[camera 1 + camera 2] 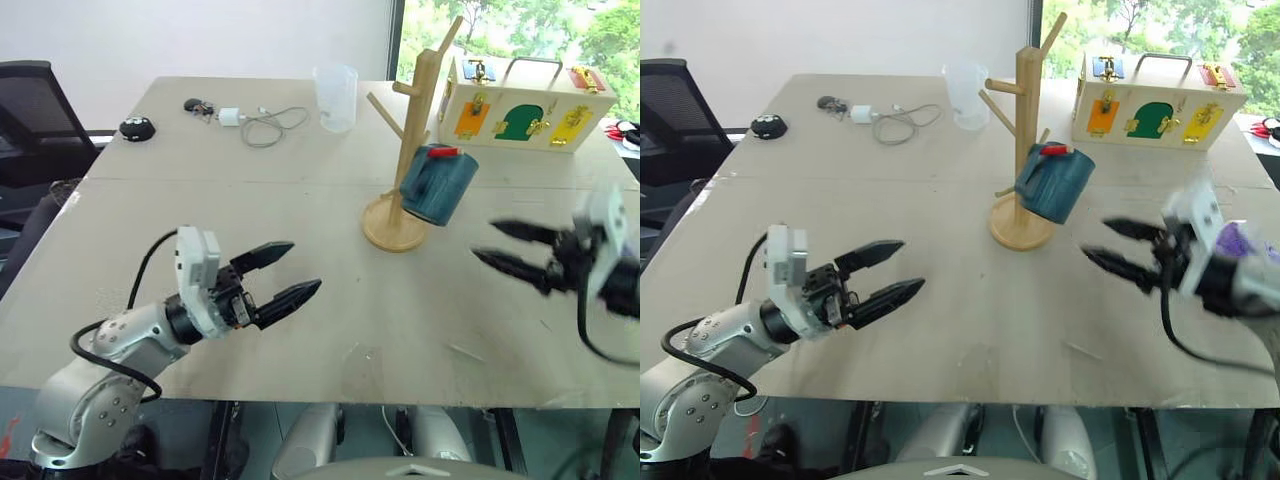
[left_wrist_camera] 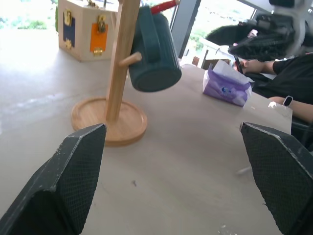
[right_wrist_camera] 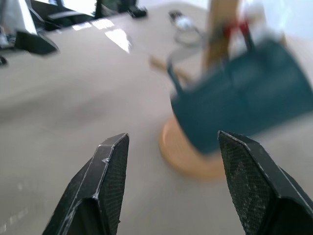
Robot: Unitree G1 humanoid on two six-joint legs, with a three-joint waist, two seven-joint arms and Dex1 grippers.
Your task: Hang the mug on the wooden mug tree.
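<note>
The dark teal mug [image 1: 438, 184] hangs tilted by its handle from the red-tipped peg of the wooden mug tree [image 1: 412, 140], which stands on its round base mid-table. My right gripper [image 1: 507, 249] is open, off to the right of the mug and apart from it, with nothing between its fingers. My left gripper [image 1: 285, 272] is open at the near left, well clear of the tree. The left wrist view shows the mug [image 2: 152, 51] on the tree [image 2: 120, 63]; the right wrist view shows the mug [image 3: 239, 103] ahead of the open fingers.
A wooden latch box [image 1: 520, 105] with coloured doors stands at the far right. A clear measuring cup [image 1: 336, 97] sits behind the tree. A white charger with cable [image 1: 250, 120] and a small black object [image 1: 137, 128] lie far left. A purple tissue pack [image 2: 226, 87] lies at the right.
</note>
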